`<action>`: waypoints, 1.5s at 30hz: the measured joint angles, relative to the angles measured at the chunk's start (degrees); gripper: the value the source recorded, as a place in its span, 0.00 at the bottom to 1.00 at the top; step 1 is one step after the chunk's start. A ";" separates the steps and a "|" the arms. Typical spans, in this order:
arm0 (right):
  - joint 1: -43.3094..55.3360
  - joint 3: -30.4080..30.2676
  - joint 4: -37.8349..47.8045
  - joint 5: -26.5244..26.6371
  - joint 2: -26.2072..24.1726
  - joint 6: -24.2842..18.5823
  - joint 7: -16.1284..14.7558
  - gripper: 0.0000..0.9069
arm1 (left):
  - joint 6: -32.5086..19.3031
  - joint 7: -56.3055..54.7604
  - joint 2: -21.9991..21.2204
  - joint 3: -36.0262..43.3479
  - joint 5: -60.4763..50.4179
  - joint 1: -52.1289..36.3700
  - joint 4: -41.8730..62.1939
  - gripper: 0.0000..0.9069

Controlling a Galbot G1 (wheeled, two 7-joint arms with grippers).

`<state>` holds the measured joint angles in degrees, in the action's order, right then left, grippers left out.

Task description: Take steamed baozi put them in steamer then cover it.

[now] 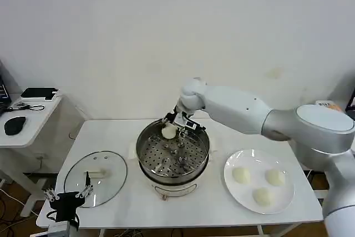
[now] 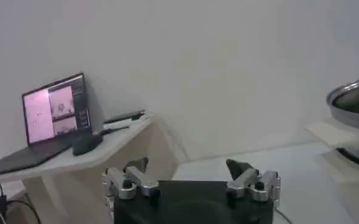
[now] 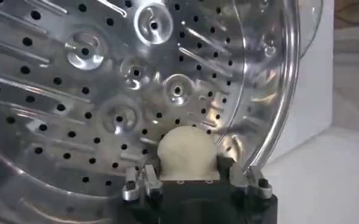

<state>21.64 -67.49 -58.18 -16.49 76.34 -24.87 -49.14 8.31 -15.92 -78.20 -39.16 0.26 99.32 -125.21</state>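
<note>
— What do we see in the steamer (image 1: 173, 156)?

— A round shiny steel pot with a perforated tray, on a cream-white base at the middle of the table (image 1: 222, 203). Our right gripper (image 1: 176, 124) reaches over the steamer's far rim, fingers clamped on one bun (image 1: 168, 131): smooth, cream-white, round, so we see no long axis or facing. In the right wrist view that bun (image 3: 186, 152) sits between the fingers, above the tray holes.

— And the others?

— Three buns (image 1: 260, 185) lie on the white plate (image 1: 285, 201) to the steamer's right. The glass lid (image 1: 95, 177) lies flat to its left.

— Our left gripper (image 1: 67, 195)?

— Near the lid's front edge, fingers apart, holding nothing.
</note>
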 measured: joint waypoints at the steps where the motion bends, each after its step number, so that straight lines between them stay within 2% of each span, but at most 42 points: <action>1: -0.08 -0.05 0.12 -0.01 0.08 -0.19 0.06 0.69 | 0.00 0.00 -0.04 0.00 0.00 0.00 -0.05 1.00; 5: -0.25 -0.13 0.53 0.00 0.24 -0.76 0.25 0.71 | 0.00 -0.01 -0.06 0.00 0.00 0.07 -0.20 1.00; 6: -0.27 -0.14 0.62 -0.06 0.27 -0.92 0.33 0.77 | 0.00 0.00 -0.05 0.01 -0.01 0.08 -0.23 1.00; 7: -0.27 -0.14 0.74 -0.14 0.28 -1.09 0.43 0.93 | 0.01 0.00 -0.04 0.01 -0.01 0.05 -0.24 1.00; 8: -0.27 -0.13 0.89 -0.27 0.28 -1.29 0.57 1.00 | 0.01 -0.01 -0.05 0.01 -0.01 0.03 -0.25 1.00; 15: 0.51 0.11 0.69 0.28 -0.43 -1.52 0.52 1.00 | 0.07 -0.01 -0.09 0.14 -0.03 -0.01 -0.32 1.00; 23: 3.55 0.40 -3.99 5.57 -3.82 1.78 -0.63 1.00 | 0.15 0.00 0.26 0.35 0.02 0.08 -0.52 1.00; 28: 7.03 -0.29 -9.12 10.72 -8.77 6.29 -1.59 1.00 | 0.35 0.00 0.73 0.79 0.40 0.03 -1.00 1.00; 33: 10.63 -1.70 -14.50 15.11 -15.82 11.32 -2.49 1.00 | 0.77 0.56 1.22 1.29 0.57 0.16 -1.68 1.00; 45: 12.95 -6.17 -27.97 16.65 -37.12 25.80 -3.03 1.00 | 3.02 5.04 2.67 0.82 1.79 -1.33 -2.90 1.00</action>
<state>34.58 -73.66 -86.15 0.17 39.21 0.93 -52.16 11.33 -10.89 -75.53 -38.34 2.05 97.99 -128.10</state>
